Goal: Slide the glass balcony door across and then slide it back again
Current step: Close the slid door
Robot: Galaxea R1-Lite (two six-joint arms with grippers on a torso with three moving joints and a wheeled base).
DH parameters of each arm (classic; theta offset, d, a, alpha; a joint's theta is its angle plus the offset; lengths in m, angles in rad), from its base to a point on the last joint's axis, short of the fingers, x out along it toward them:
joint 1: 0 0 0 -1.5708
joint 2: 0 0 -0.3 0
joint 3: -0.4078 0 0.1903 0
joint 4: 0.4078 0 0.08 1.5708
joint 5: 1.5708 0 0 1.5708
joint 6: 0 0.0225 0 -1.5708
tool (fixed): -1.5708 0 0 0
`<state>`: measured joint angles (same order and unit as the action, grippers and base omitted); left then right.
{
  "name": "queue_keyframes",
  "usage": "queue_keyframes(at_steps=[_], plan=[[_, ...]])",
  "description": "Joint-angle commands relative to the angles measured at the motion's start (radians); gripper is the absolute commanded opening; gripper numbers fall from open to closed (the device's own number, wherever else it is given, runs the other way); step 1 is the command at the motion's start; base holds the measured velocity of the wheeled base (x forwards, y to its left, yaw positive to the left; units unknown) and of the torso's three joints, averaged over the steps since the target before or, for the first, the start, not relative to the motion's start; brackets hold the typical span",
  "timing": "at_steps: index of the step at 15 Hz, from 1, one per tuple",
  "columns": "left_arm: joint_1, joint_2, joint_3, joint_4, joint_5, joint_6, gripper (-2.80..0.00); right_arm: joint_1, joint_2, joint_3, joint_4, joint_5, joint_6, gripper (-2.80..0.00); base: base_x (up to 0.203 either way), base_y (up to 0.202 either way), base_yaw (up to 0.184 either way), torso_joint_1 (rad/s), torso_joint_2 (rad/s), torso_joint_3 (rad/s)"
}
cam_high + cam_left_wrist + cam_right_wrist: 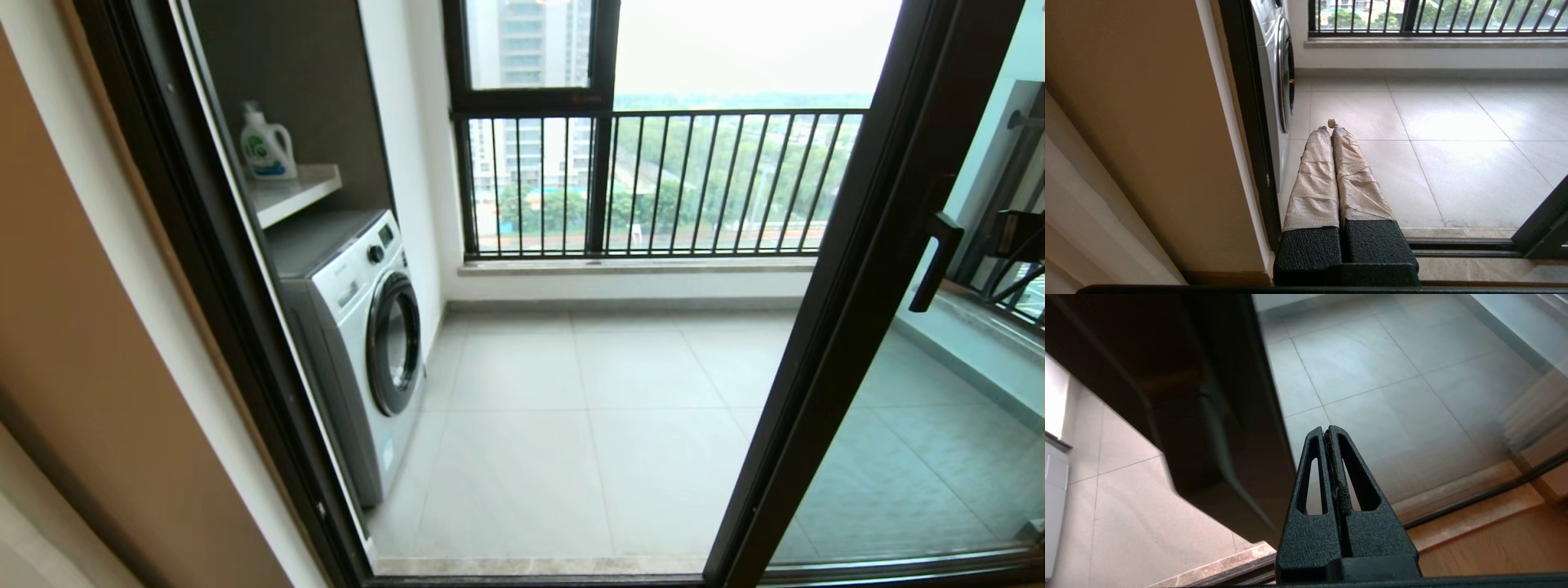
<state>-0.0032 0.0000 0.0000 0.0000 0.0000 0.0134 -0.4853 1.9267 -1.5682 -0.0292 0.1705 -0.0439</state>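
You have the glass balcony door (pixel 824 327) standing at the right, doorway open. Judging from that, 1 slide looks done and the return is left. Your left hand (pixel 1329 124) and right hand (pixel 1327 430) are both closed, holding nothing.

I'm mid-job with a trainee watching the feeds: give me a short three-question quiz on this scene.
1. True or false: the glass balcony door stands at the right of the opening, leaving a wide gap onto the balcony.
2. Which pincer holds the door handle? A) left pincer B) right pincer C) neither
3. Fill in: the bottle stands on a shelf above the ____.

Key
1. True.
2. C: both pincers are shut on nothing; the right one points at the glass near the door's frame.
3. washing machine.
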Motion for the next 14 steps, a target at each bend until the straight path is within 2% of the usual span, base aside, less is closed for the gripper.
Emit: queue_keyframes(at_steps=[1,5,14], plan=[[0.0,0.002,0.0,0.0,0.0,0.0,-2.8,0.034,0.006,0.016,-0.024,0.001,0.002,-2.8,0.0,0.0,0.0,0.0,0.0,0.0],[0.0,0.002,0.0,0.001,0.0,0.0,-2.8,0.086,-0.002,0.051,-0.038,0.001,0.015,-2.8,0.0,0.0,0.0,0.0,0.0,0.0],[0.0,0.002,0.0,0.0,0.0,0.0,-2.8,0.146,-0.018,0.102,-0.058,0.001,0.022,-2.8,0.0,0.0,0.0,0.0,0.0,0.0]])
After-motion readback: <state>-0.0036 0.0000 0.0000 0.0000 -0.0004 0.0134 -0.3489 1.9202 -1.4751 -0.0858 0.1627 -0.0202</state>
